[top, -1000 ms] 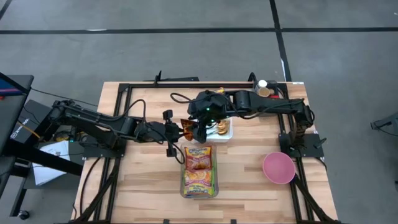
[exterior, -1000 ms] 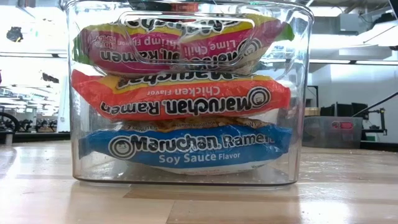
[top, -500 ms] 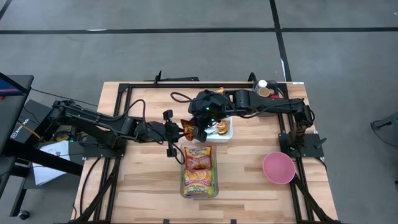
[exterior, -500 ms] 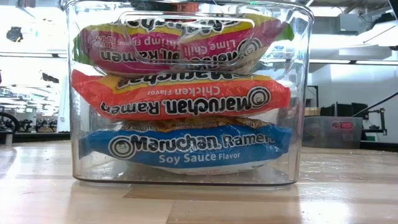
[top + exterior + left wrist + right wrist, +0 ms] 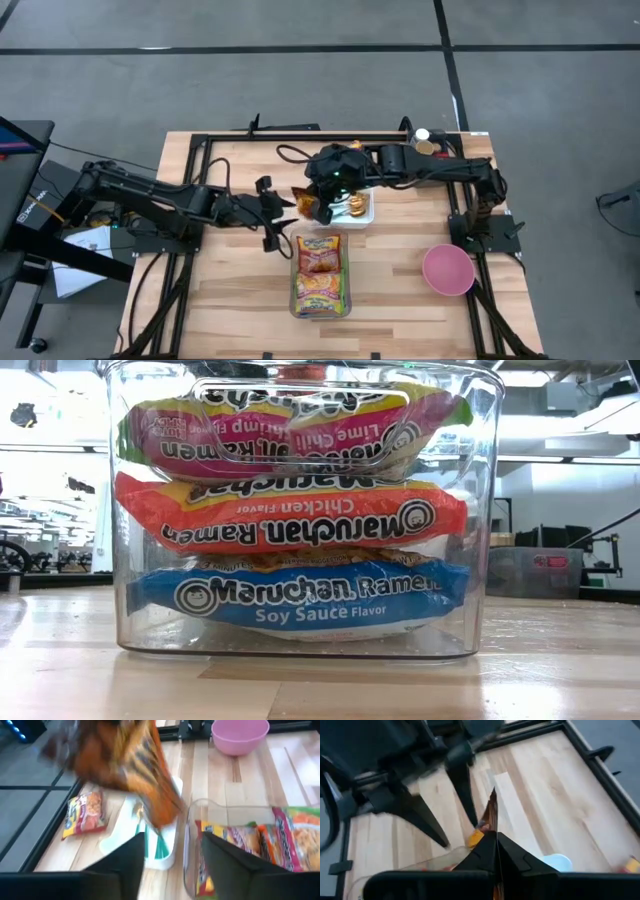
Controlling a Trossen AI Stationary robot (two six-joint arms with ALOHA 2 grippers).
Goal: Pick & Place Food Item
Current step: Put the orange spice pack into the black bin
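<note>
Wooden worktop [image 5: 400, 290] — right claw [image 5: 495, 842] pinching orange packet [image 5: 306, 203], left claw [image 5: 172, 850] spread; keep grip firm, lower gently.

A clear bin [image 5: 480, 510] holds ramen packets [image 5: 300, 592] stacked pink-and-green, orange, then blue — beside a pink bowl [image 5: 447, 269], a white tray [image 5: 167, 847] and a pale striped wooden table [image 5: 400, 290] — while an orange, dark-streaked packet [image 5: 135, 765] hangs between black arms.
</note>
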